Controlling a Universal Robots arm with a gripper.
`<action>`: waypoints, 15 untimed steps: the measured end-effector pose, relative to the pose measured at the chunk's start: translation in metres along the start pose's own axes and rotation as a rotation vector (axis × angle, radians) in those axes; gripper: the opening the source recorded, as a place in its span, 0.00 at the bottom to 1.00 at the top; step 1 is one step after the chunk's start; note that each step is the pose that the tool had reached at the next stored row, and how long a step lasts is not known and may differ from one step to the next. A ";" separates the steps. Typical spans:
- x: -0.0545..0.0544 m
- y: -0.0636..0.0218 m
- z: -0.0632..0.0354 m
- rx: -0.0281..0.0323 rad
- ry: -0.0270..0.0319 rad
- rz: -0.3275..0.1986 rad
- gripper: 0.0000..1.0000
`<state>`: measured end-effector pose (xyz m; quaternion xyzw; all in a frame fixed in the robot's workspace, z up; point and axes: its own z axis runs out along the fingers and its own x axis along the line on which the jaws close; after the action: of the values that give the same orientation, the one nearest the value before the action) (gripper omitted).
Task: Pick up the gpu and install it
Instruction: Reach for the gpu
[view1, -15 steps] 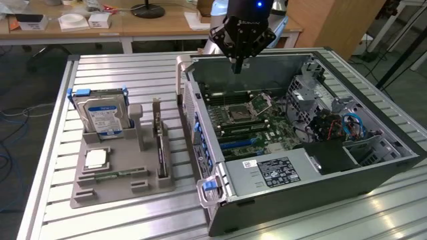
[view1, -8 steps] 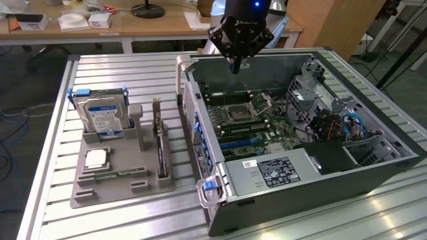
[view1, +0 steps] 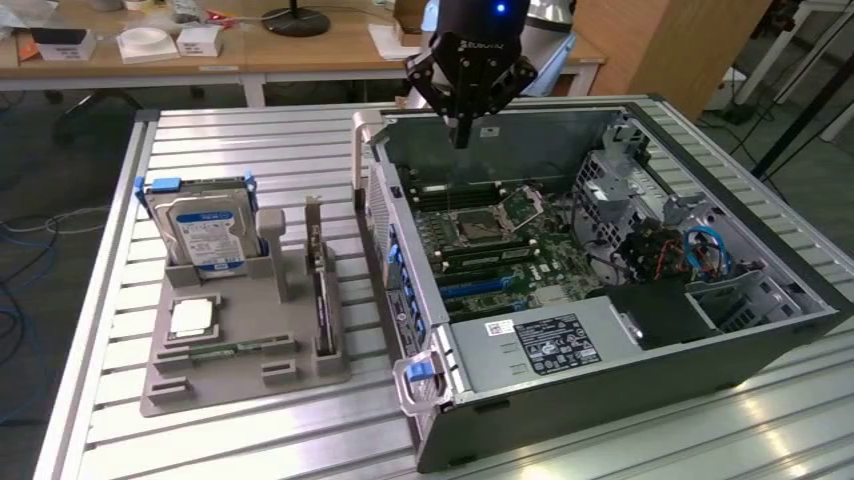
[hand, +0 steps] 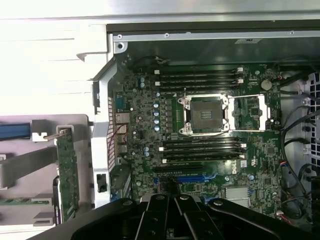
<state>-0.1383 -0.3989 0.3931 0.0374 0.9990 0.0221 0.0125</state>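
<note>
Gripper (view1: 461, 135) sits upper middle of my exterior view, jaws pinched together on nothing, above the far rim of the open case (view1: 587, 390). The gpu (view1: 319, 290) stands on edge in the grey tray (view1: 220, 388), lower left. Wrist view gives me the motherboard (hand: 135, 125) close up.
</note>
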 end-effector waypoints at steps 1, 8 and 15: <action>0.001 -0.0001 0.0000 0.0001 0.0000 0.000 0.11; 0.010 -0.0008 -0.0001 0.0000 0.0000 0.000 0.11; 0.020 -0.0015 -0.0001 0.0000 0.0000 0.000 0.11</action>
<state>-0.1586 -0.3989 0.3927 0.0374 0.9990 0.0221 0.0125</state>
